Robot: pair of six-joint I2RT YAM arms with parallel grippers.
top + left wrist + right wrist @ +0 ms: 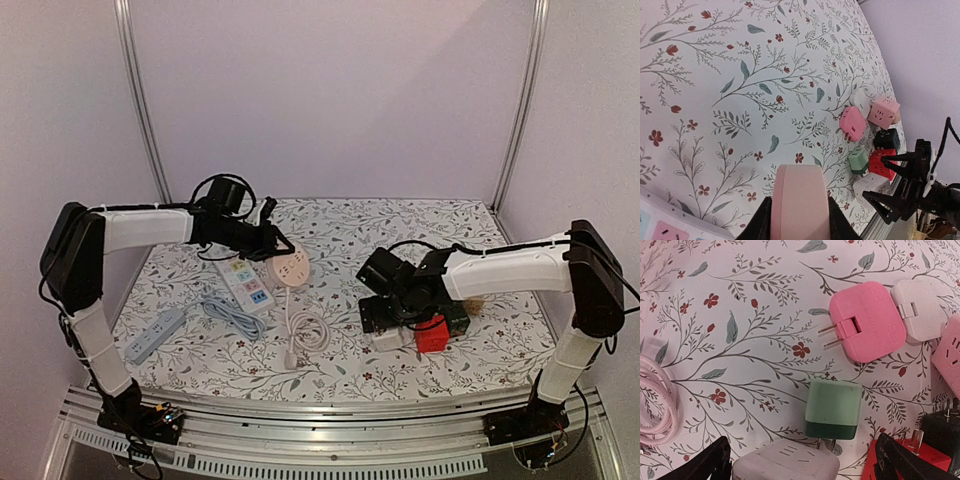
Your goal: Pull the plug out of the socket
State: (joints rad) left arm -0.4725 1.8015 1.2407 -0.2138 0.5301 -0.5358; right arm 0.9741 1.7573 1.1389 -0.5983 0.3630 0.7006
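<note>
Floral tablecloth (350, 225), printed with red blossoms and grey-green leaves, covers a table enclosed by pale lilac walls. Nearest on the right, the right gripper (802, 455) reaches over a huddle of small adapters with its fingers (710, 465) spread wide and holding nothing. Between them lies a white socket block (785, 465). Just past it a green plug cube (832, 407) sits loose beside that block, metal prongs showing in the narrow gap. A red cube (879, 165) lies just beside both on the right, and a flat pink plug (867, 322) rests farther off, apart from them. The step in hand is probably closing on this pair. To do it well, the pads should land squarely on flat opposite sides of one piece, clear of the red cube. The block is loose and looks light, so it will likely slide if something nudges it. Farther back on the left, beside a white power strip (247, 283), the left gripper (800, 220) is closed on a peach-pink rounded piece (800, 195). That piece is the rim of the round pink socket hub (291, 268).
</note>
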